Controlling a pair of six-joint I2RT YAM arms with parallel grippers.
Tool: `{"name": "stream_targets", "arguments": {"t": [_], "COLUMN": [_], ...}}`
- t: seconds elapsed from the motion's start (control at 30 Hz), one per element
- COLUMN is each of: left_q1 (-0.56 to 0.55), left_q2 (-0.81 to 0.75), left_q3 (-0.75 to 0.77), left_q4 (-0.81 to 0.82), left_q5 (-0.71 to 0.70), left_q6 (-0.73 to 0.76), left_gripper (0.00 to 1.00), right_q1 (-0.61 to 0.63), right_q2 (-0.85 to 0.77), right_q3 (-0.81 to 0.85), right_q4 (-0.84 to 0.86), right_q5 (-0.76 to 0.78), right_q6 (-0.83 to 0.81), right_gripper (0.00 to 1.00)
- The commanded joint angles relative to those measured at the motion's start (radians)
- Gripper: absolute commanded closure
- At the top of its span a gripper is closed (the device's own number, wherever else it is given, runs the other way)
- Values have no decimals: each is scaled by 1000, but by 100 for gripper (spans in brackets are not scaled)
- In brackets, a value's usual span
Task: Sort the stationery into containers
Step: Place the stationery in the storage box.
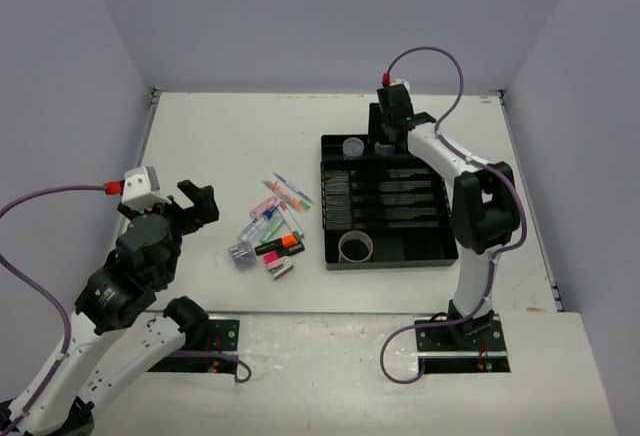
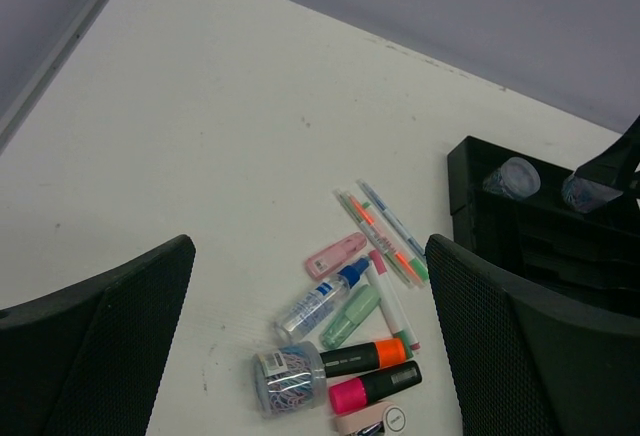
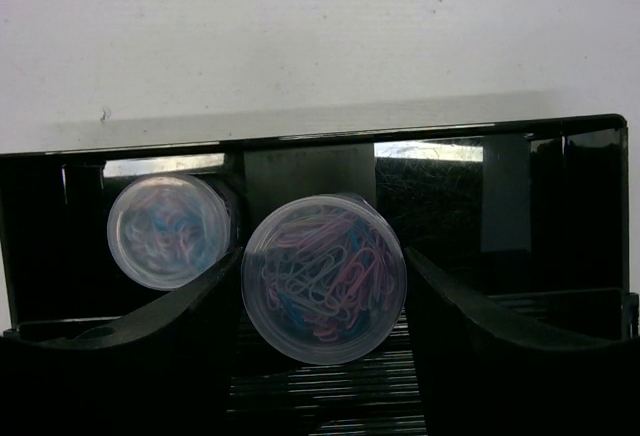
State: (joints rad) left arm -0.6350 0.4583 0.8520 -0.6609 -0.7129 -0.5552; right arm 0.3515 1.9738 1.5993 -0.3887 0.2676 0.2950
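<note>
The black organiser tray [image 1: 430, 251] lies right of centre. It holds a tan tape roll [image 1: 356, 246] at its near left and a clear tub [image 1: 354, 146] of paper clips in its far section. My right gripper [image 1: 386, 134] hangs over that far section, shut on a second clear tub [image 3: 323, 278], beside the first tub [image 3: 168, 231]. My left gripper [image 1: 196, 206] is open and empty, left of the loose pile [image 1: 270, 228]. The pile holds a third tub [image 2: 288, 378], orange [image 2: 365, 356], pink [image 2: 375, 388] and green [image 2: 350, 316] highlighters, a blue-capped bottle [image 2: 320, 301] and thin pens [image 2: 385, 234].
A pink flat item [image 2: 335, 256] and a white block [image 2: 372, 420] lie at the pile's edges. The tray's long slots [image 1: 395, 196] run across its middle. Grey walls close the table at the back and sides.
</note>
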Motion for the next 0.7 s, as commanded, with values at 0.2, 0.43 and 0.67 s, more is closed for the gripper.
{"name": "stream_targets", "arguments": {"t": [0.2,0.43,0.67], "left_q1": [6,6,6], "left_q2": [-4,-1,9], "left_q3": [-3,-2,-1], "left_q4": [23,20,18], "left_q5": [3,1,1], "left_q6": [29,26,24], "left_gripper": [0,0,0], "right_q1": [-9,-16,-16], "right_q2": [47,82,25], "right_q3": [68,103,41], "right_q4": [25,24,39], "right_q5": [-33,-52,-90], "right_q6": [-32,-55,-36], "right_gripper": [54,50,21]}}
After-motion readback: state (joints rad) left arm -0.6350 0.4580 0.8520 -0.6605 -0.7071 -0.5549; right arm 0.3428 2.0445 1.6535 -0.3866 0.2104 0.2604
